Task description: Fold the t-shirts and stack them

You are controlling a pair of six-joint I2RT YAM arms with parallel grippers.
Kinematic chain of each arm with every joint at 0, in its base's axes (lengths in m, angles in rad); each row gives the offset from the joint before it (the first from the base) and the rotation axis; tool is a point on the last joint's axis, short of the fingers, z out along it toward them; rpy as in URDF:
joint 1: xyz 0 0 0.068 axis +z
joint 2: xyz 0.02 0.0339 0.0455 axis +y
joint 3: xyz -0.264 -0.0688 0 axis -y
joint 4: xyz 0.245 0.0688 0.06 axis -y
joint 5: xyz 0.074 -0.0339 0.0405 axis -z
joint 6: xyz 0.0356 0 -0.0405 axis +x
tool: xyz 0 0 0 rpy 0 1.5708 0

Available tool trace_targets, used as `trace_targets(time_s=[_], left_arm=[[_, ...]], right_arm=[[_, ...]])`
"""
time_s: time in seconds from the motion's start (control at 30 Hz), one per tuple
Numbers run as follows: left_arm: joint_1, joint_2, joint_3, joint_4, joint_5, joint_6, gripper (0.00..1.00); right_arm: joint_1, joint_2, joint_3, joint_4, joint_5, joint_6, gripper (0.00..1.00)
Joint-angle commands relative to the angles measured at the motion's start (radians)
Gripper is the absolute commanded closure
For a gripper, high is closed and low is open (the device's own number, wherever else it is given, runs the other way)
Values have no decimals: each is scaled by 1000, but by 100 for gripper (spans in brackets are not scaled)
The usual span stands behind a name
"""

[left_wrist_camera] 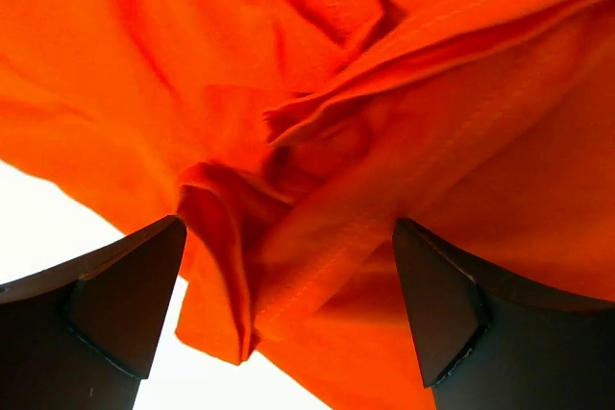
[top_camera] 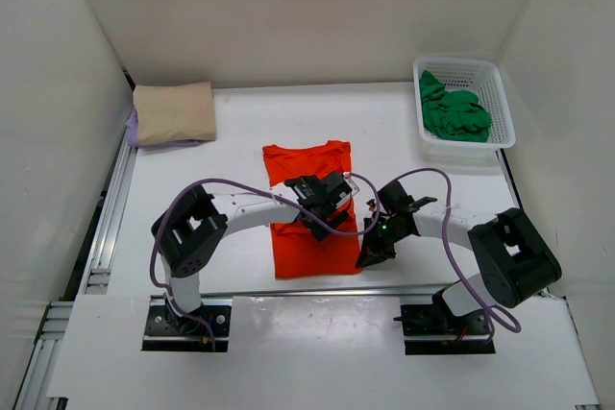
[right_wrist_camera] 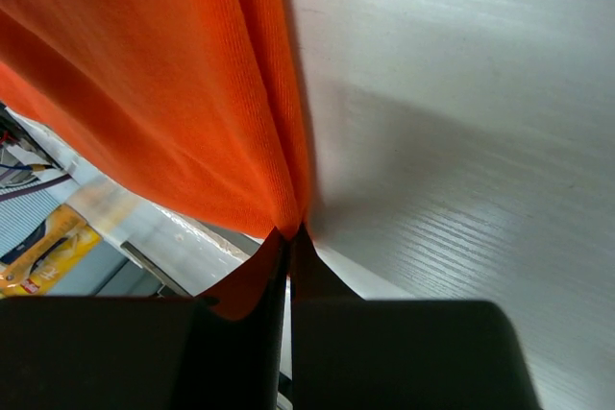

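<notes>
Orange-red cloth t-shirt (top_camera: 306, 159) lies at the centre of the white table (top_camera: 437, 175), its collar toward 12 o'clock and its hem toward 6 o'clock, narrowed into a long strip. The left gripper (left_wrist_camera: 288, 309) hovers over the shirt's middle with its two dark fingers spread wide apart, released, a rumpled ridge of orange cloth lying between them. The right gripper (right_wrist_camera: 290, 234) is at the shirt's edge near 4 o'clock, its jaws clenched on a fold of the orange cloth just above the table.

At 10 o'clock a folded beige tan cloth t-shirt (top_camera: 174, 111) rests on a lavender purple cloth t-shirt (top_camera: 135, 133). At 2 o'clock a white plastic mesh basket (top_camera: 502, 95) holds a crumpled green cloth t-shirt (top_camera: 455, 114). Both are well apart from the orange shirt.

From above, the left arm and a looping purple cable (top_camera: 207, 184) cover the shirt's middle, so the folds there cannot be made out. Only a sliver of the lavender shirt shows. In both wrist views orange cloth runs off the frame.
</notes>
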Motion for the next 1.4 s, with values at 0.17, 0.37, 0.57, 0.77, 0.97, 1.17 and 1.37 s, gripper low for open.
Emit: trace_targets(time_s=[0.17, 0.37, 0.57, 0.77, 0.97, 1.17, 1.37], left_arm=[[-4, -20, 6, 18, 82, -1, 0], [-4, 15, 6, 8, 56, -1, 0], [26, 68, 59, 8, -102, -1, 0], [26, 89, 131, 8, -251, -1, 0], [62, 79, 171, 8, -286, -1, 0], [190, 145, 249, 8, -320, -1, 0], [329, 139, 348, -1, -337, -1, 0]], right_arm=[[-2, -5, -14, -3, 10, 3, 100], [-2, -5, -14, -3, 10, 3, 100], [-2, -14, -23, -3, 10, 12, 100], [-2, -24, -32, -3, 19, 12, 100], [-2, -33, -32, -3, 10, 12, 100], [-2, -33, -32, -3, 10, 12, 100], [-2, -33, -21, -3, 10, 12, 100]])
